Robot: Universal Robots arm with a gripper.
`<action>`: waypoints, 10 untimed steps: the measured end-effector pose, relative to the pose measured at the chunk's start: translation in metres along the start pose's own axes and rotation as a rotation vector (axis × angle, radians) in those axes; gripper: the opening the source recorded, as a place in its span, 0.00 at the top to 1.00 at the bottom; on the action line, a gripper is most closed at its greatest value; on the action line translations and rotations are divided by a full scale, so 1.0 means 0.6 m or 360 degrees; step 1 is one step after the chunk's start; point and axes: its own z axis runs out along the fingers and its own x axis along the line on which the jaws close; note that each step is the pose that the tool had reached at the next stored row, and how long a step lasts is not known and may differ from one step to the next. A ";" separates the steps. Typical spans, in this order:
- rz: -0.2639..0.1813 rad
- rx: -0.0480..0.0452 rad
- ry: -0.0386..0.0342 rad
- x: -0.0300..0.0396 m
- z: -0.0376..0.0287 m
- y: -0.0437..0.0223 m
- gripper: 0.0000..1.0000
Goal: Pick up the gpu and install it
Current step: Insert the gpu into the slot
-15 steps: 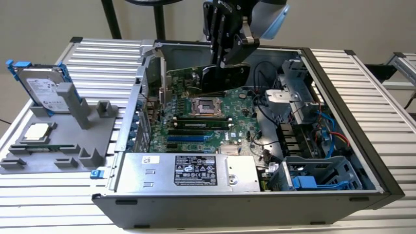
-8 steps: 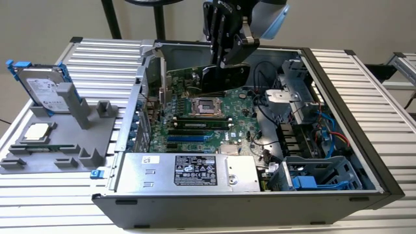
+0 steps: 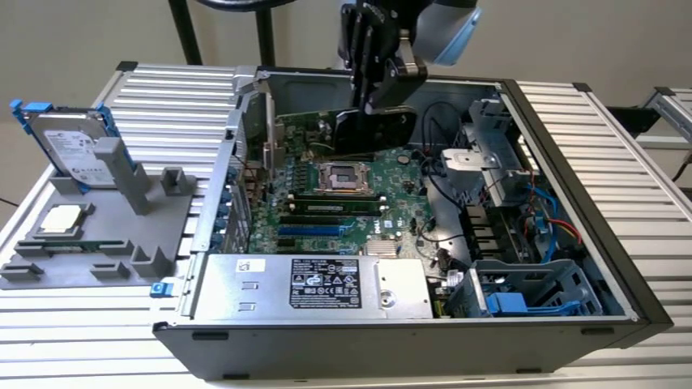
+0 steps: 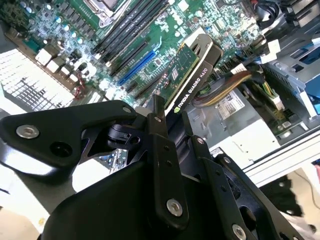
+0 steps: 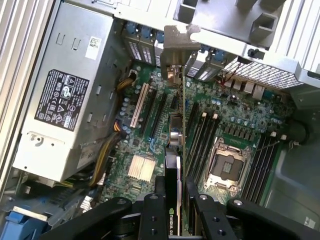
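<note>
The gpu (image 3: pixel 373 131) hangs over the large green motherboard (image 3: pixel 324 231) inside the open computer case, with my gripper (image 3: pixel 373 107) shut on its upper edge. In the second wrist view the gpu (image 4: pixel 192 75) shows a black cooler block and a green board, tilted over the expansion slots (image 4: pixel 132 67), and the gripper (image 4: pixel 169 114) clamps its near end. The first wrist view sees the gpu (image 5: pixel 182 125) edge-on, its silver end bracket (image 5: pixel 180 45) toward the case's rear slot openings, held by the gripper (image 5: pixel 175 186). Whether the card touches a slot cannot be told.
A silver power supply (image 3: pixel 313 284) fills the case's near side, and a drive cage (image 3: pixel 530 296) with cables sits at the exterior view's right. The open processor socket (image 3: pixel 343 174) lies below the card. Outside at the left, a grey fixture (image 3: pixel 97 243) holds a hard drive (image 3: pixel 70 150) and a processor (image 3: pixel 60 220).
</note>
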 end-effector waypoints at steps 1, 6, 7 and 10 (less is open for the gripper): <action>0.0015 0.0000 0.0000 0.000 0.000 0.000 1.00; 0.0105 0.0001 -0.0004 0.000 0.004 -0.001 1.00; 0.0129 0.0001 -0.0005 0.000 0.006 -0.001 1.00; 0.0202 0.0002 -0.0008 0.000 0.010 -0.001 1.00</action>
